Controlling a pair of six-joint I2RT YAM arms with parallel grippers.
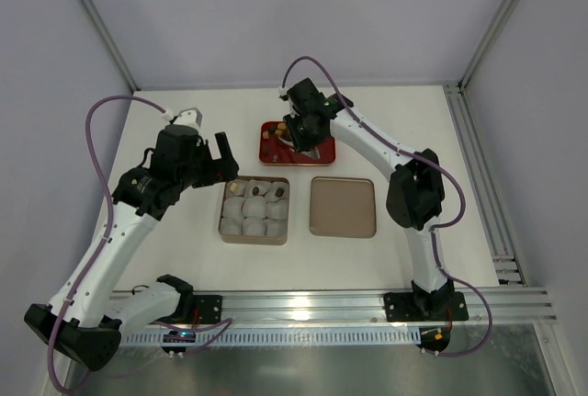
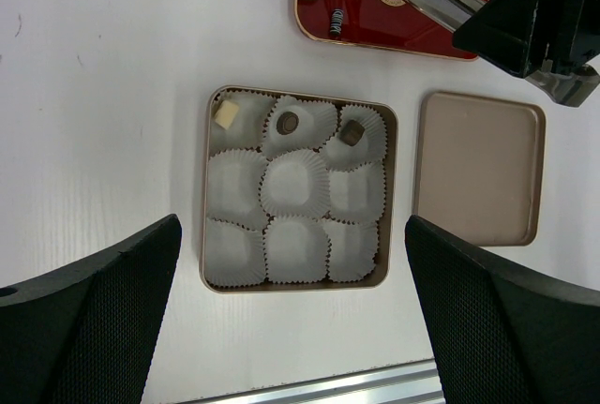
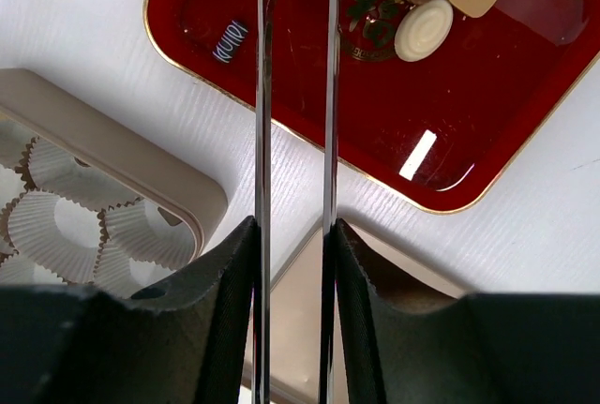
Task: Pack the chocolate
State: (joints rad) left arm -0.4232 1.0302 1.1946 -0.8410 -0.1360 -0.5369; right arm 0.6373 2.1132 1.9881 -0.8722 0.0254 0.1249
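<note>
While right gripper (image 3: 293, 231) clamps tweezers (image 3: 263, 95), chocolate (image 3: 424, 29) lies ahead on red tray (image 3: 525, 95).

No text is readable; white marks on one dark chocolate (image 3: 230, 40) are illegible.

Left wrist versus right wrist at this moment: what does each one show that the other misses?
Only the left wrist: the whole tin with all nine paper cups, and three chocolates in its top row. Only the right wrist: the cream oval chocolate on the tray. Both: the red tray, the tongs, the lid.
</note>
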